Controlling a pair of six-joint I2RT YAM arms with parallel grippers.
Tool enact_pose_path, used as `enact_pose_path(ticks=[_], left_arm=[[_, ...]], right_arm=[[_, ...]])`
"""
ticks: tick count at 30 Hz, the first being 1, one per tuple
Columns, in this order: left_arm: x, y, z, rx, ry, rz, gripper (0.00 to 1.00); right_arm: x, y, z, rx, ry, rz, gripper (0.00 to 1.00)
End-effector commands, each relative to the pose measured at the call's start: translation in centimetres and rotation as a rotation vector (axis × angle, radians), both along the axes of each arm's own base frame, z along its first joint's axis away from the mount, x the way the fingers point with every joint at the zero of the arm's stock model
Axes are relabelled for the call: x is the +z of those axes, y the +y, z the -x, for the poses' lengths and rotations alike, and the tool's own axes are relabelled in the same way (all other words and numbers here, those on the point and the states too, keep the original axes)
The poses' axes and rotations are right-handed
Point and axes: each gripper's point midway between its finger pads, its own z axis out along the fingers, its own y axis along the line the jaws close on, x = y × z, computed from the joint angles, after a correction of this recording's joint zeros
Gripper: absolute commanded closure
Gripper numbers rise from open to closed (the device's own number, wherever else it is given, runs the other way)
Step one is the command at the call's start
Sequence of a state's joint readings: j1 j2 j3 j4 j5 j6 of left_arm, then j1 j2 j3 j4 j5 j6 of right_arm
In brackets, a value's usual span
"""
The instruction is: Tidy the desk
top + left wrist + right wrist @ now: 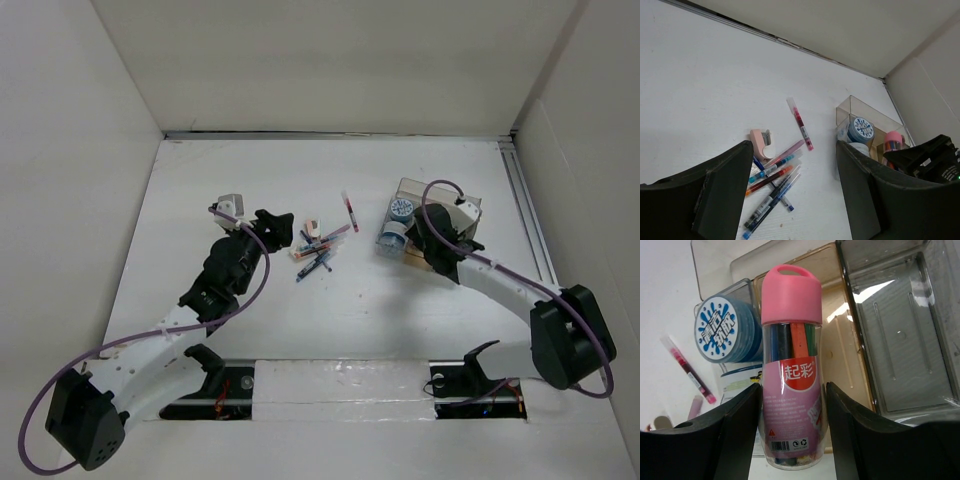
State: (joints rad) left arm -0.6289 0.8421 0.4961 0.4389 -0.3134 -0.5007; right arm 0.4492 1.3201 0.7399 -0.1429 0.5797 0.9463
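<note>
Right gripper (792,390) clamping pink-capped crayon tube (791,340), hovering over clear organizer box (900,340) sitting far right on white desk (380,300). Guessing next: lowering tube into free compartment. Left gripper (794,147) gaping wide, hanging left of loose pens (772,182) mid-desk, probably needing descent and pinch.

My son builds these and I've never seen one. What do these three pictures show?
Two robot arms are bolted to a white desk. The overhead picture looks down on both. The other two come from a camera on each wrist, so the dark shapes at the bottom are that arm's own fingers. The left gripper is open and empty near a heap of pens, with a small pink gadget and one pink pen nearby. The right gripper holds a clear pink-capped tube of colouring sticks at a clear compartment box, which has a round blue-and-white item in it.
</note>
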Motion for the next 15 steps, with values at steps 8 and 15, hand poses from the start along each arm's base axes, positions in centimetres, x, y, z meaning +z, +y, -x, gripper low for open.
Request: enact_pose_path(ticks=[8, 15], left_arm=[[3.0, -0.4, -0.2, -0.013, -0.072, 0.034, 0.37], [3.0, -0.3, -0.1, -0.007, -0.073, 0.039, 0.37]], right_arm=[[2.6, -2.0, -1.3, -0.085, -0.083, -0.044, 0.34], [4.8, -2.1, -1.4, -0.072, -0.113, -0.029, 0.14]])
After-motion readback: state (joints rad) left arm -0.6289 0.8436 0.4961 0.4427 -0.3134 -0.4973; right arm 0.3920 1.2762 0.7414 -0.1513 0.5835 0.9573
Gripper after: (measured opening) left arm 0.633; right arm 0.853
